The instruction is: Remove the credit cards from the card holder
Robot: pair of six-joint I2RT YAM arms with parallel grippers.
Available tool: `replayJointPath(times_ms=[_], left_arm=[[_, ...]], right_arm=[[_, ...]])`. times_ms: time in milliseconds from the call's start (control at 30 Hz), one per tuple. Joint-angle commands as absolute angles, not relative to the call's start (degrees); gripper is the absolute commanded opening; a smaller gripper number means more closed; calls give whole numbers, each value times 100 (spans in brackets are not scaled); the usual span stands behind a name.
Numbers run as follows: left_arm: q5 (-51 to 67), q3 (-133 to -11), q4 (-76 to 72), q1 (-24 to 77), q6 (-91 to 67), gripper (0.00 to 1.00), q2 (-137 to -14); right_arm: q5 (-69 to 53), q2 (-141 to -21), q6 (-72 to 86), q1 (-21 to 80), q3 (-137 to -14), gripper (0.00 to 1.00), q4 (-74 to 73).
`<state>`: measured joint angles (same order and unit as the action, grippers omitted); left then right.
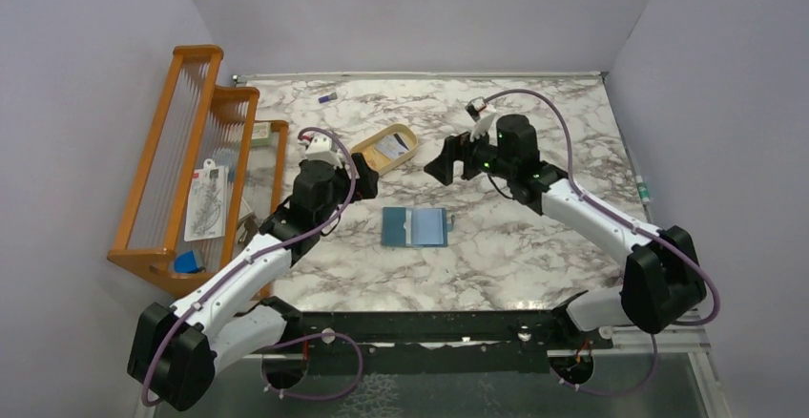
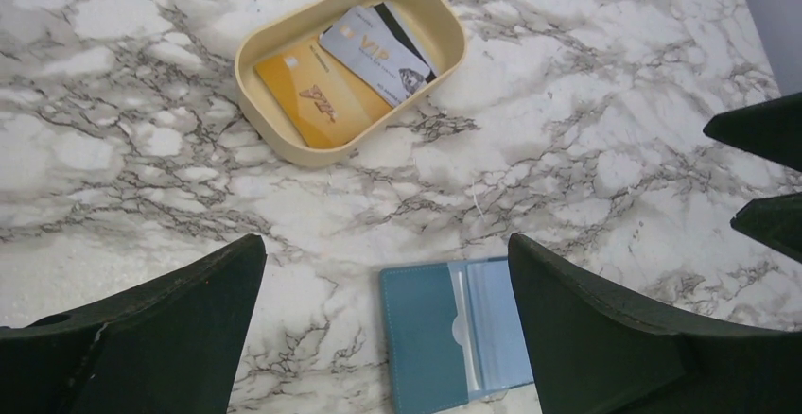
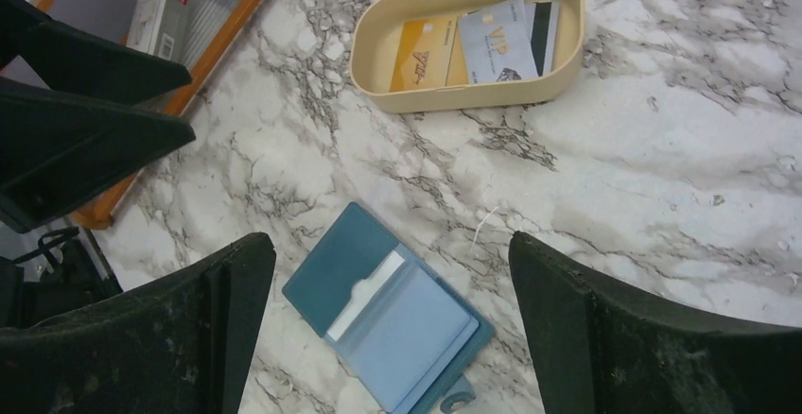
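Note:
The teal-blue card holder [image 1: 415, 227] lies open and flat on the marble table, between and in front of both grippers. It also shows in the left wrist view [image 2: 444, 334] and the right wrist view [image 3: 388, 315], where a white card edge [image 3: 364, 295] sits in its inner pocket. A tan card [image 2: 317, 102], a grey card [image 2: 374, 50] and a dark card [image 2: 405, 25] lie in the tan oval tray [image 2: 322, 157]. My left gripper [image 1: 365, 177] [image 2: 383, 244] is open and empty above the table, left of the holder. My right gripper [image 1: 444, 162] [image 3: 390, 242] is open and empty above it.
The tan tray [image 1: 359, 147] [image 3: 473, 97] sits behind the holder. An orange wooden rack [image 1: 191, 160] holding packets stands along the left edge. A small purple item [image 1: 327, 98] lies at the back. A green-tipped marker [image 1: 641, 189] lies at the right edge.

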<state>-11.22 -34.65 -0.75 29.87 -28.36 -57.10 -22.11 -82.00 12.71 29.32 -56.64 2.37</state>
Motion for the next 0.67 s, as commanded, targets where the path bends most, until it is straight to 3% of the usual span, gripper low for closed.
replayJointPath(times_ms=[0,333,633], left_arm=[[-1287,-3867,-9,2882,-2418,99,-5624],[-1336,-4407,415,2707,-2006,99,-5627],[-1290,-4346,199,2667,-1942,99,-5497]], right_arm=[[-1564,-7677,1892,2962,-5045,100,861],[-1363,-6547,1812,2962,-4218,100,688],[-819,-6594,1861,2964,-4234,100,624]])
